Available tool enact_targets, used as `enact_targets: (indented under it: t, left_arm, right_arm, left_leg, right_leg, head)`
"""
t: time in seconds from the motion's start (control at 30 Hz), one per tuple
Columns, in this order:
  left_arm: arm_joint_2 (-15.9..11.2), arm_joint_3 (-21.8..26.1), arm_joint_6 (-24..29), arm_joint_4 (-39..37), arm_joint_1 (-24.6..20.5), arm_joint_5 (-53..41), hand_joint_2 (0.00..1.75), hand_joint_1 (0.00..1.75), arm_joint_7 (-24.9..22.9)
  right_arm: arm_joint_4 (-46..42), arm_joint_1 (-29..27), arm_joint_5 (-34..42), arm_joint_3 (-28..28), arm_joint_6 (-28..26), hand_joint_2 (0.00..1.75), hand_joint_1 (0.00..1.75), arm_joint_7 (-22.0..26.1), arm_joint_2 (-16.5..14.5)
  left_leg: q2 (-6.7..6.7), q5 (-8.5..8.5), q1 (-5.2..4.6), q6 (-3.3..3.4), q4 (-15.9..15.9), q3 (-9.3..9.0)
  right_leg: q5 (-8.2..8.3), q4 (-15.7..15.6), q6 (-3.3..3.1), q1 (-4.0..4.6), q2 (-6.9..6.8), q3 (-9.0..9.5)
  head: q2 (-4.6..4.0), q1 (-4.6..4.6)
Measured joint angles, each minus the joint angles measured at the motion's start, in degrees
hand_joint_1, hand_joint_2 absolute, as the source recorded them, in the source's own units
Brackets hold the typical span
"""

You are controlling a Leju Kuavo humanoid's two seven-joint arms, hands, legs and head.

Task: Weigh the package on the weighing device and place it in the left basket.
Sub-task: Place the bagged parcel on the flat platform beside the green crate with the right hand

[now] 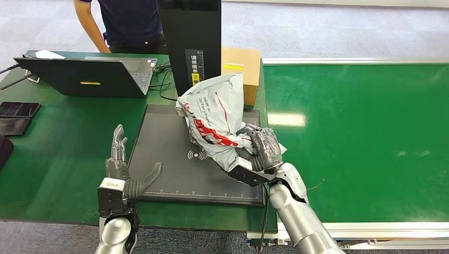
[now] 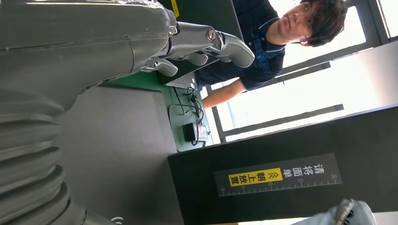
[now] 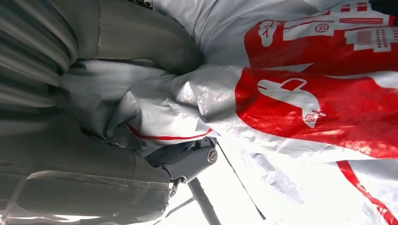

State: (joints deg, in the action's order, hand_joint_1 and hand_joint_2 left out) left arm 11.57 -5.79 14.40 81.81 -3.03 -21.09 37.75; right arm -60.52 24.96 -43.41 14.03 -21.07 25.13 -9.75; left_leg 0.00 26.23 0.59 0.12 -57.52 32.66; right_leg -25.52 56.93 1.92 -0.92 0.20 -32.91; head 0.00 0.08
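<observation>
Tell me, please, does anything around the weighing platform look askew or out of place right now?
Only the package: the grey and red bag is crumpled and tilted, gripped by the right hand at its lower end rather than lying flat on the black weighing platform. The left hand holds nothing, at the platform's left edge.

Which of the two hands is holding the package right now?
The right hand grips the grey and red package above the black weighing pad. The left hand holds nothing, fingers spread beside the pad.

Open laptop (image 1: 84, 76), cardboard box (image 1: 242, 71), person (image 1: 127, 24) behind.
</observation>
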Motion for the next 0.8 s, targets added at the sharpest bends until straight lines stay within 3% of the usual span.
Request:
enact_targets:
  t: [0.33,0.37,0.47,0.5,0.8]
  left_arm:
    - [-0.47,-0.77,-0.29,-3.13,-2.51,1.22,1.75,0.00,0.99]
    - [-0.49,-0.81,-0.32,-3.28,-2.61,1.22,1.75,0.00,0.99]
    - [-0.52,-1.04,-0.37,-3.60,-2.85,1.22,1.75,0.00,1.02]
    - [-0.53,-1.14,-0.38,-3.66,-2.94,1.22,1.75,0.00,1.03]
    - [-0.62,-2.05,-0.50,-4.01,-3.21,1.22,1.75,0.00,1.04]
  right_arm:
    - [11.77,5.60,1.01,5.44,1.39,1.75,1.40,2.25,-0.03]
    - [12.88,5.97,1.09,5.81,1.54,1.75,1.18,2.49,-0.06]
    - [16.38,7.10,1.29,6.85,1.88,1.75,0.18,3.32,-0.28]
    - [17.49,7.42,1.34,7.16,1.96,1.75,0.03,3.58,-0.38]
    - [25.33,9.74,0.78,8.93,0.50,1.75,0.00,3.65,-1.73]
  left_leg:
    - [-0.01,-0.04,0.00,0.03,0.00,0.03]
    - [-0.01,-0.04,0.00,0.03,0.00,0.03]
    - [-0.01,-0.04,0.00,0.03,0.00,0.04]
    - [-0.01,-0.04,0.00,0.03,0.00,0.04]
    - [-0.01,-0.04,0.00,0.03,0.00,0.01]
  right_leg:
    - [0.01,0.01,-0.01,0.00,-0.01,-0.02]
    - [0.01,0.01,-0.01,0.00,-0.01,-0.02]
    - [0.01,0.00,-0.01,0.00,-0.01,-0.03]
    - [0.01,0.00,-0.01,0.00,-0.01,-0.03]
    - [0.01,0.00,-0.01,0.00,-0.01,-0.02]
  head:
    - [0.00,-0.01]
    - [0.00,-0.01]
    - [0.00,0.00]
    - [0.00,0.00]
    - [0.00,-0.01]
